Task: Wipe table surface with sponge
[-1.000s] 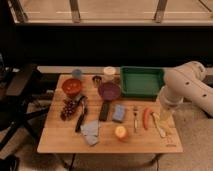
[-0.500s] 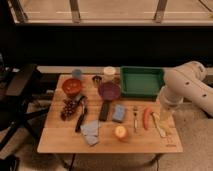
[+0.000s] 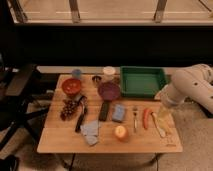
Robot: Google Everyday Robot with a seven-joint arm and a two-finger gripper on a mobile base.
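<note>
While the robot's pale arm reaches in from the right, its gripper hangs over the right end of the wooden table, well above a pale utensil; whether it is spread or pinched cannot be told. One blue sponge lies flat near the middle of the tabletop, apart from the gripper, between a dark flat bar and a single fork. No brand, label or writing can be read on anything. Counted across the table: one green tray at the back right, one purple bowl, one red bowl, one blue cup, one white cup, one bunch of grapes, one grey cloth, one orange, one red pepper and one black tool.
</note>
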